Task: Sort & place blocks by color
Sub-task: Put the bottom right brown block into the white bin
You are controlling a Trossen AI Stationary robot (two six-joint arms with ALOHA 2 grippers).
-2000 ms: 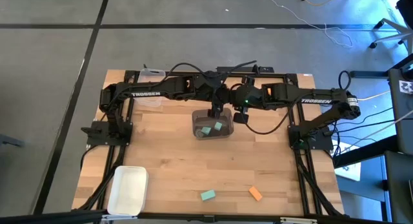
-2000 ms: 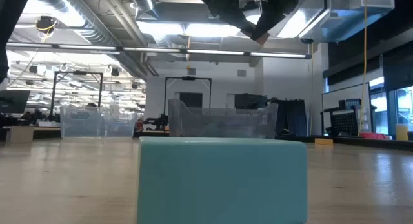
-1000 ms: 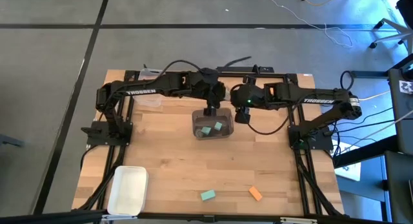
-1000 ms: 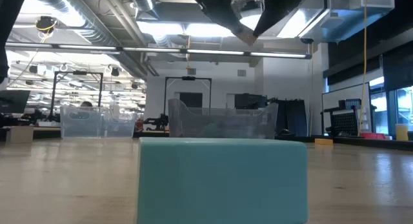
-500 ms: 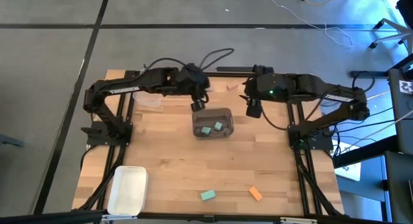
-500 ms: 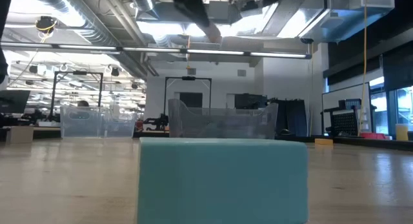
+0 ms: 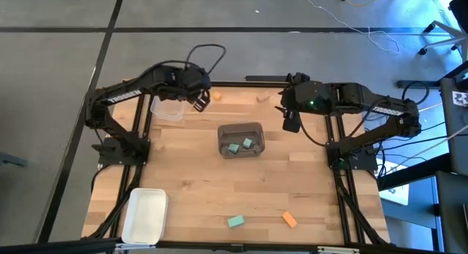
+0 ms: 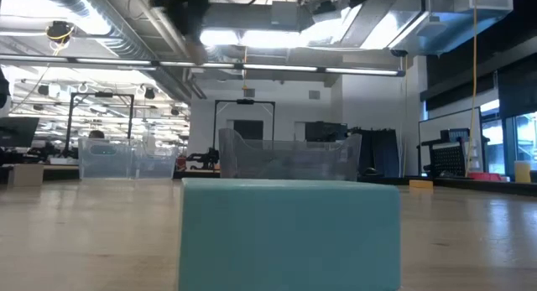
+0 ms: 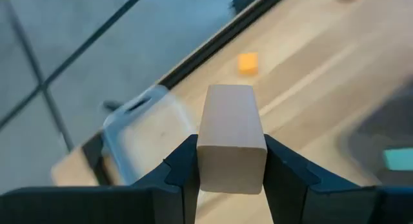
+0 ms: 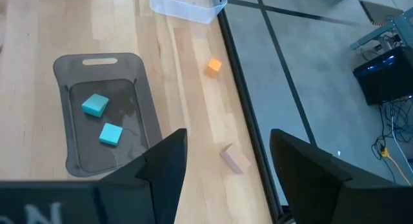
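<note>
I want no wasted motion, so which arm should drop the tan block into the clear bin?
Left. The left gripper already clamps the tan block beside the clear bin; the right gripper is open and empty.

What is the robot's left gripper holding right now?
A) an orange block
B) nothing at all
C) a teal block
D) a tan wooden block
D. In the left wrist view, the left gripper has its two dark fingers pressed against the sides of a tan wooden block, up near the clear bin at the table's far left.
</note>
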